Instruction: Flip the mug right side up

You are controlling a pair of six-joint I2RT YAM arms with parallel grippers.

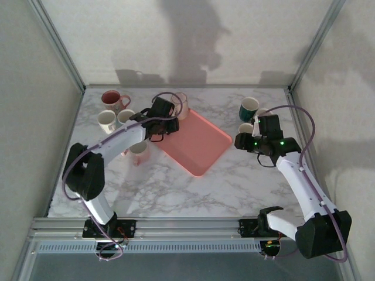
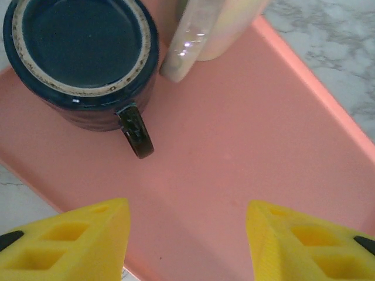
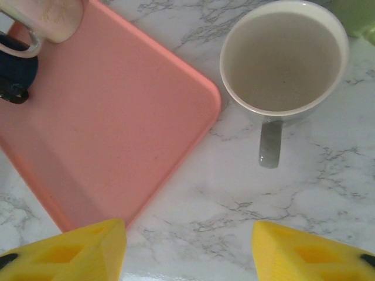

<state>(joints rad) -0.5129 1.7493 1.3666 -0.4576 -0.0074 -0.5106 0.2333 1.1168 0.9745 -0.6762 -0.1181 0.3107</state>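
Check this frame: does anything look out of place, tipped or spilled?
The dark blue mug on the pink tray stands upside down, with its bare unglazed base ring facing up. The white mug on the table is upright and empty. No spill shows.

pink tray point(image 2: 246, 152) directly below and ahead of left gripper point(image 2: 187, 240), pale mug point(image 2: 205, 29) at its far edge. white upright mug point(image 3: 281, 58) ahead-right of right gripper point(image 3: 187, 249) on marble table point(image 3: 234, 205), green mug point(image 1: 248, 108) just beyond.
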